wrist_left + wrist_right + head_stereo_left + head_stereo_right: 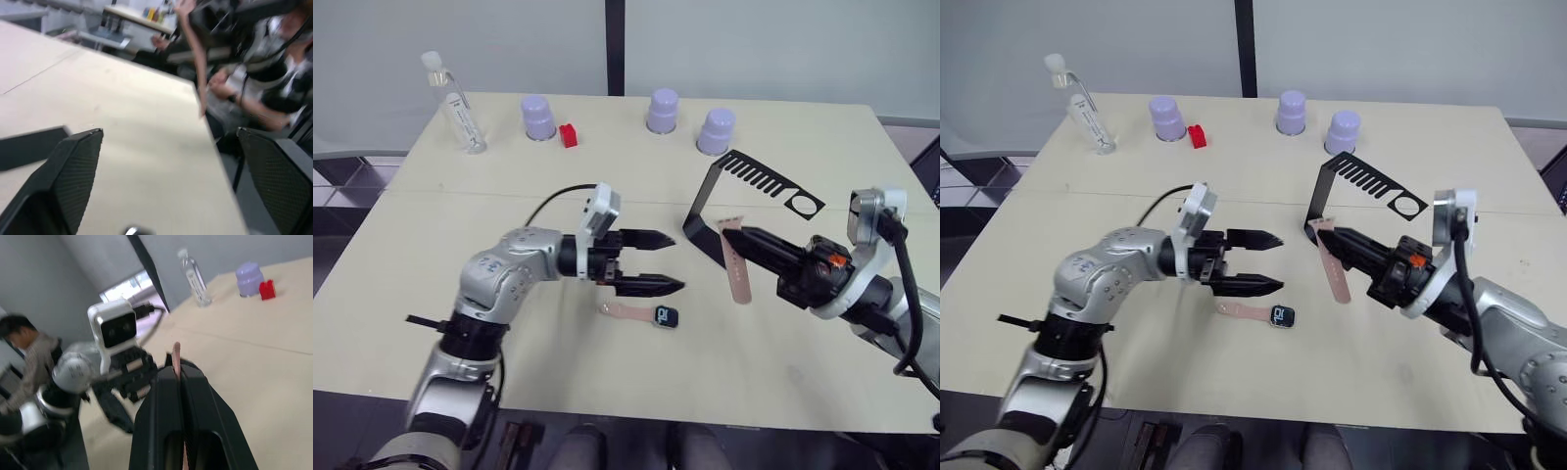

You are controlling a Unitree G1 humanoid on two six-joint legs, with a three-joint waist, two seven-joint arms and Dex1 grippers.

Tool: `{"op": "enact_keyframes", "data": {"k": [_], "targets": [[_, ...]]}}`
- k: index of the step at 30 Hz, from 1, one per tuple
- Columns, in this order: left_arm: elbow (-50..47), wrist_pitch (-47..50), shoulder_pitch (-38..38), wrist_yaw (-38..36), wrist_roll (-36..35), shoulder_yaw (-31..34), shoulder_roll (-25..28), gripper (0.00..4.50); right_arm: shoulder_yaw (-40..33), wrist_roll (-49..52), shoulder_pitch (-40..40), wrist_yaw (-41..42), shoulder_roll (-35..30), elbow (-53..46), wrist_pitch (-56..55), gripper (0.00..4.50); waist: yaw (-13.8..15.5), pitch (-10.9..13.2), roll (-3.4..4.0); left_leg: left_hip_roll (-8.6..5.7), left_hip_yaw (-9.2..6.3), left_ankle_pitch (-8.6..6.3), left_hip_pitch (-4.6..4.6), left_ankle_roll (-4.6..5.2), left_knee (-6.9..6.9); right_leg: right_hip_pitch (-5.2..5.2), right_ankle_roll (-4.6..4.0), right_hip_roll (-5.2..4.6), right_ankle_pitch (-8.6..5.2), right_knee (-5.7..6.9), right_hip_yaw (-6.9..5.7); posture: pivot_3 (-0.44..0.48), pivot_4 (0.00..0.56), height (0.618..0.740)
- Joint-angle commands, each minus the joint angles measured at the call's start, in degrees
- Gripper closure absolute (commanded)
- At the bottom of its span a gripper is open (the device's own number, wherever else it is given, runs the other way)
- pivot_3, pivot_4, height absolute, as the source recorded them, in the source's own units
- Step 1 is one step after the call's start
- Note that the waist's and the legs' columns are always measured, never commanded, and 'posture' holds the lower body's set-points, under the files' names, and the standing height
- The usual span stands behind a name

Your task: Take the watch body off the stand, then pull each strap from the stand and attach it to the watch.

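Stand (705, 201): black bent metal, upright on desk (783, 362); landmark for all items
Watch body (666, 316): off the stand, flat on desk in front of its foot, one pink strap (625, 310) seemingly already joined on its left
Second strap (737, 264): clamped at its upper end in right claw (732, 233), hanging just in front of stand foot
Left claw (668, 262): fingers apart, empty, hovering left of stand, well above table
Step in hand, judged: carry second strap to watch body's free edge; steady the case with left claw, align strap end squarely, slide in level
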Motion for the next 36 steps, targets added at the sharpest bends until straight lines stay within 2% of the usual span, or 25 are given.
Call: {"op": "enact_keyframes", "data": {"k": [1, 6, 9, 13, 20, 26, 29, 36], "targets": [[-1.33, -6.34, 2.21, 0.11, 8.03, -5.36, 1.77, 0.04, -2.08, -7.72, 4.58, 7.81, -4.82, -6.18, 0.77, 4.5, 0.36, 0.0, -0.01, -0.02, -0.03, 0.01, -0.01, 0.02, -0.03, 0.03, 0.01, -0.03, 0.0, -0.04, 0.01, 0.0, 0.15, 0.74], [0.47, -17.17, 4.7, 1.14, 18.56, -10.93, 2.67, 0.04, 1.17, -24.19, 10.92, 15.52, -9.29, -7.97, -2.67, 4.5, 0.51, 0.06, -0.1, -0.06, -0.04, 0.02, -0.07, 0.05, -0.05, 0.02, 0.03, -0.08, 0.04, -0.13, 0.06, 0.0, 0.15, 0.74], [2.18, -16.91, 5.34, 3.85, 20.5, -11.21, 0.1, 0.04, 2.8, -28.57, 12.07, 17.35, -8.6, -7.68, -4.21, 4.5, 0.55, 0.07, -0.11, -0.07, -0.03, 0.04, -0.04, 0.07, -0.07, 0.02, 0.04, -0.07, 0.04, -0.12, 0.03, 0.0, 0.15, 0.74], [5.0, -21.82, 6.53, 4.47, 24.18, -13.37, -2.59, 0.04, 4.41, -32.12, 12.58, 17.76, -7.33, -8.07, -4.84, 4.5, 0.53, 0.08, -0.13, -0.09, -0.03, 0.05, -0.02, 0.07, -0.08, 0.0, 0.05, -0.06, 0.05, -0.07, -0.05, 0.0, 0.15, 0.74], [9.18, -23.05, 5.61, 6.24, 27.08, -13.74, -6.84, 0.04, 4.09, -34.31, 13.33, 19.09, -6.57, -7.81, -4.64, 4.5, 0.53, 0.1, -0.16, -0.09, 0.02, 0.08, 0.02, 0.06, -0.04, 0.01, 0.07, -0.03, 0.06, 0.02, -0.22, 0.0, 0.15, 0.74], [10.03, -23.86, 5.65, 5.36, 27.84, -13.45, -7.68, 0.04, 4.62, -35.06, 12.98, 19.17, -5.8, -7.84, -4.18, 4.5, 0.49, 0.1, -0.16, -0.09, 0.02, 0.08, 0.02, 0.06, -0.05, 0.01, 0.08, -0.01, 0.07, 0.13, -0.23, 0.0, 0.15, 0.74], [9.79, -24.01, 5.86, 4.45, 27.78, -13.37, -7.42, 0.83, 4.91, -34.76, 12.65, 19.22, -5.48, -7.94, -4.02, 4.5, 0.49, 0.1, -0.16, -0.09, 0.02, 0.08, 0.03, 0.05, -0.04, 0.01, 0.08, -0.01, 0.07, 0.15, -0.23, 0.0, 0.15, 0.74], [9.66, -23.22, 5.95, 4.16, 28.29, -13.63, -7.94, 0.83, 5.05, -34.02, 12.15, 18.66, -4.48, -8.12, -3.43, 4.5, 0.53, 0.09, -0.16, -0.09, 0.02, 0.08, 0.03, 0.05, -0.03, 0.02, 0.09, -0.01, 0.07, 0.23, -0.23, 0.0, 0.15, 0.74]]}}
